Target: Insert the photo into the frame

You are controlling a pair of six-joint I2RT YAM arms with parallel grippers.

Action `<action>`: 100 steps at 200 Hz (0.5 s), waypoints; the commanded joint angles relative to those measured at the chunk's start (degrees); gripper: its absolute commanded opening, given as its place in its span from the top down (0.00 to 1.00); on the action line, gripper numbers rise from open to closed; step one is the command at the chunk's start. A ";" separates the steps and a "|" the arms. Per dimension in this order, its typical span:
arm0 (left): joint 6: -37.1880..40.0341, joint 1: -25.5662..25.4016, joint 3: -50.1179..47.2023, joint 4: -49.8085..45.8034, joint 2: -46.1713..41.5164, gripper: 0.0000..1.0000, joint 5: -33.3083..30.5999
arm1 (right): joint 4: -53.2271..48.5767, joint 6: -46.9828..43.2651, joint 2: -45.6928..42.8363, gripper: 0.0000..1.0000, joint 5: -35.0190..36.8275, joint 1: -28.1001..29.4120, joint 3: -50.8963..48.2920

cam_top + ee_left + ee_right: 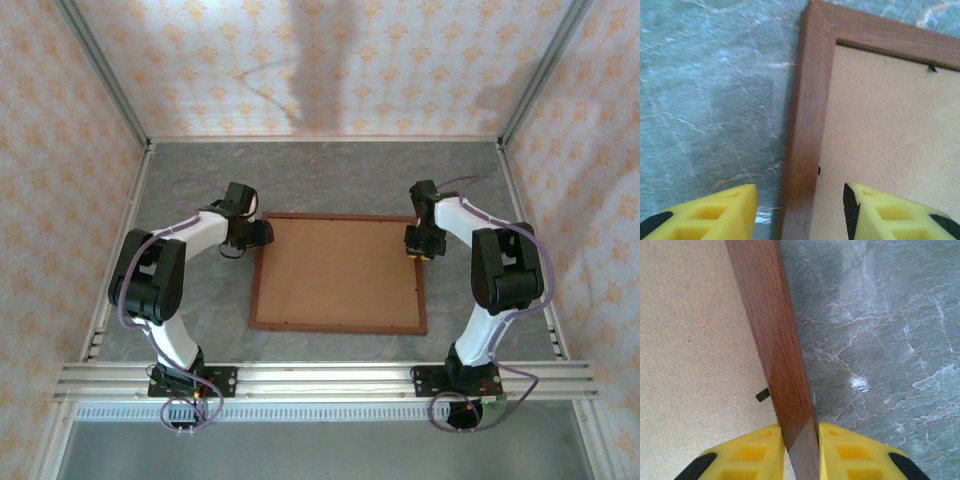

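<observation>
The frame [338, 326], thin reddish-brown wood, lies flat mid-table with its back up, and a plain brown backing board [338, 270] fills it. The photo is hidden. My left gripper [262, 234] is at the frame's far left corner. In the left wrist view it [800, 200] stands open astride the left moulding [807, 100], with a gap on each side. My right gripper [414, 245] is on the right side near the far corner. In the right wrist view it [800, 440] is shut on the right moulding [770, 330], yellow fingers [755, 450] pressed against both faces.
The table [200, 180] is grey marble-patterned, walled in by metal posts and patterned panels. Small black tabs [762, 394] sit at the moulding's inner edge over the backing board [695, 340]. An aluminium rail [320, 378] carrying both arm bases runs along the near edge.
</observation>
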 commanded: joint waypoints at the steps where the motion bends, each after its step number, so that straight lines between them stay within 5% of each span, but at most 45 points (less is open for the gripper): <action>1: -0.63 1.68 1.12 -0.71 -0.60 0.52 -0.45 | 0.45 -0.10 0.64 0.79 -0.42 -0.24 0.27; 47: -0.26 2.19 2.95 -0.42 2.49 0.62 1.11 | 0.45 -0.17 0.63 0.79 -0.33 -0.27 0.29; 100: 0.01 2.20 3.19 0.10 5.43 0.63 2.46 | 0.22 -0.17 0.53 0.79 -0.13 -0.24 0.40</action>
